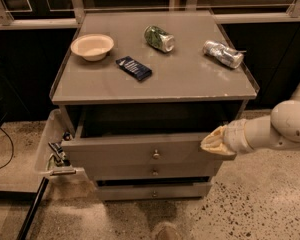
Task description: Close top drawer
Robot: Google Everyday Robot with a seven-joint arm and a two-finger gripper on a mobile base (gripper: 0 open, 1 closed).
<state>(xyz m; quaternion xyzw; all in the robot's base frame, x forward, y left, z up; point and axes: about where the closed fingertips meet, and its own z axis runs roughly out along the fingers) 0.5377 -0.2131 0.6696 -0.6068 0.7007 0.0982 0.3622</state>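
Note:
The top drawer [140, 153] is a wide grey drawer under the cabinet's tabletop, with a small round metal knob [156, 154] at the centre of its flat front. It stands only a little way out, with a broad band of dark interior showing above its front. My gripper [213, 142] is at the right end of the drawer front, with its cream fingertips [211, 140] pressed against the front's upper right corner. It holds nothing.
Two narrower drawer fronts [152, 172] sit below. On the tabletop [190, 79] lie a cream bowl [92, 46], a dark blue packet [133, 67], a green can [159, 38] and a silver can [223, 53]. A clear bin [52, 149] with small items hangs at the left side.

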